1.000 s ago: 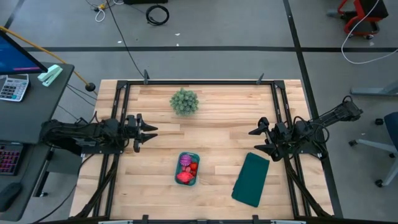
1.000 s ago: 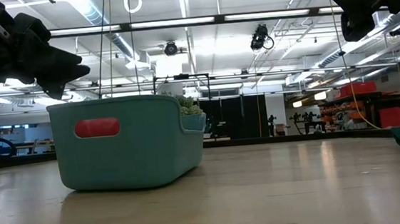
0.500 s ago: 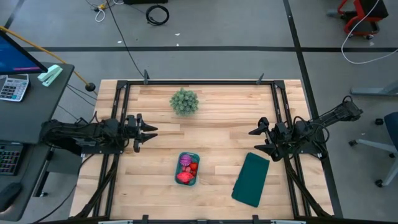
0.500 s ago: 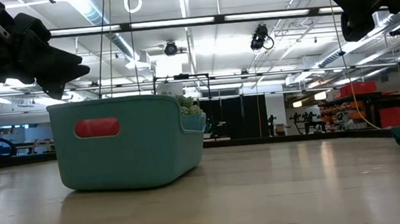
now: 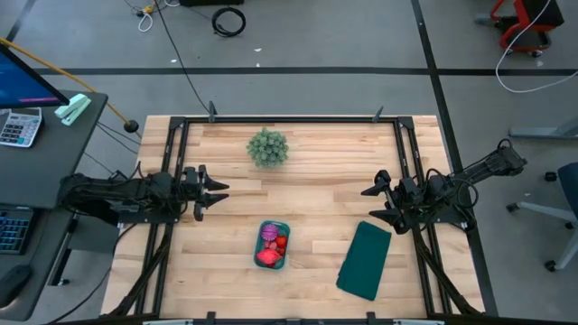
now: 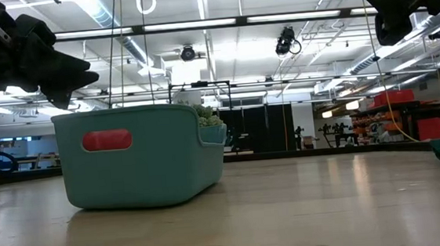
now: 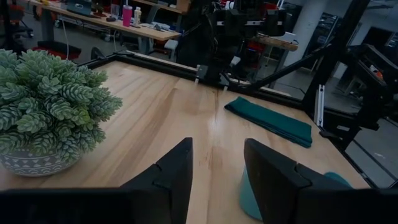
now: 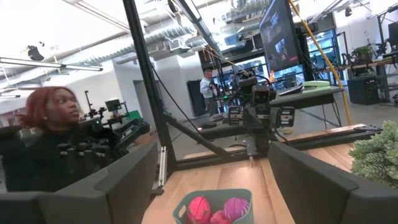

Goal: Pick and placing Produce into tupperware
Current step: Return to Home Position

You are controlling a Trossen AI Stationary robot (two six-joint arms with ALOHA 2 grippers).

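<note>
Produce [image 5: 269, 257]: perhaps four | tupperware [image 6: 141, 168]: one | left pincer [image 5: 217, 193], right pincer [image 5: 368, 203]: spread

Right wrist view: tub sits framed by the gripper.
right gripper [image 8: 212, 157] jaws spread wide, dark fingers low on both sides. Between them, on the wood table [image 8: 230, 177], the teal tupperware [image 8: 182, 211] holds produce [image 8: 200, 208]: one pink piece, one magenta, one red partly hidden. Spiky green plant [image 8: 376, 155] off to one side. Left arm [image 8: 258, 118] at the far table edge, facing this way. Beyond: seated person in dark clothes [image 8: 50, 143], a standing person farther back [image 8: 207, 87], and a large monitor [image 8: 278, 34].
</note>
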